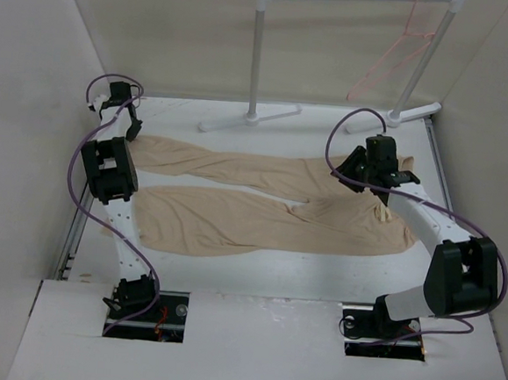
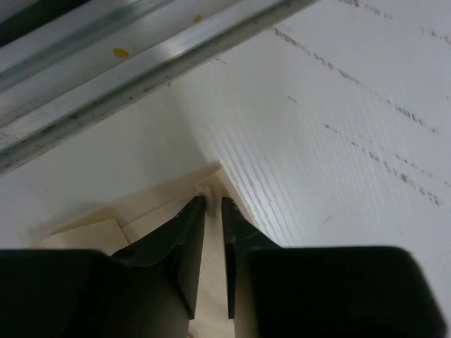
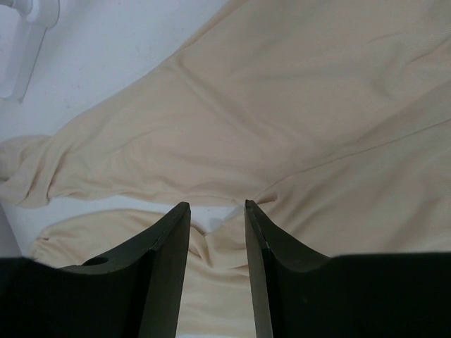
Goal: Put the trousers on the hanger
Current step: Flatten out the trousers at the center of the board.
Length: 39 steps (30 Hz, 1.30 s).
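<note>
White table: bare strip along near edge. Plain beige cloth trousers flat mid-table, legs leftward. Thin pinkish-red wire hanger on white tube rack, far right. Left gripper narrow at cuff corner, pinch unclear. Right gripper parted over crotch.

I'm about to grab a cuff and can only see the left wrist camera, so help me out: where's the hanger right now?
Observer: The hanger hangs from the rail of the white rack at the far right, well above the cloth.
Operator: What's the right arm doing?
Observer: The right gripper is open, above the trousers near where the two legs fork.
Operator: How do the trousers lie overall?
Observer: Spread flat, waist toward the right, both legs running left side by side, with a strip of the table showing between them.
</note>
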Each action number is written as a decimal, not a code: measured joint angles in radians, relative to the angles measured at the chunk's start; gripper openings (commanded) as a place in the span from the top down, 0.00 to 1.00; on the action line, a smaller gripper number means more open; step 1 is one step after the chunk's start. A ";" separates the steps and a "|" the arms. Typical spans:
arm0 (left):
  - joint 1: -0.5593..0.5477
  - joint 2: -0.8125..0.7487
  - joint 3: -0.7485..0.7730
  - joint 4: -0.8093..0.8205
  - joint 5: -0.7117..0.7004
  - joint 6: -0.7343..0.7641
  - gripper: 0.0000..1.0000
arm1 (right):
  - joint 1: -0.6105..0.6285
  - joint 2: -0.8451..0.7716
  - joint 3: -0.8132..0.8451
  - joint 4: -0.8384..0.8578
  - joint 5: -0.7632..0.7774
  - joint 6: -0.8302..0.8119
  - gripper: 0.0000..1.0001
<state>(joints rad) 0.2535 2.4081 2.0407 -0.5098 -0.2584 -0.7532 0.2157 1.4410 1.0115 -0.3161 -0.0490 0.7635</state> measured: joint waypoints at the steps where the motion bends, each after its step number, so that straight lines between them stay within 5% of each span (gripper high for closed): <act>1: 0.000 0.000 0.002 0.000 0.009 -0.004 0.94 | 0.000 0.000 0.005 -0.004 0.000 0.000 0.56; 10: -0.017 -0.065 -0.076 0.026 -0.003 -0.017 1.00 | 0.000 -0.002 0.048 -0.016 0.009 -0.008 0.49; 22: -0.183 -0.702 -0.333 0.148 -0.109 -0.016 1.00 | -0.003 -0.103 0.003 -0.013 0.013 -0.012 0.48; 30: -0.282 -0.982 -0.378 0.112 -0.202 0.009 1.00 | -0.029 -0.190 -0.054 -0.009 0.016 -0.001 0.42; 39: -0.285 -1.028 -0.344 0.042 -0.272 0.050 1.00 | -0.062 -0.179 -0.056 0.010 0.029 0.010 0.27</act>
<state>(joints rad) -0.0311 1.3796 1.6962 -0.4683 -0.5301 -0.7029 0.1539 1.2625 0.9550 -0.3058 -0.0204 0.7738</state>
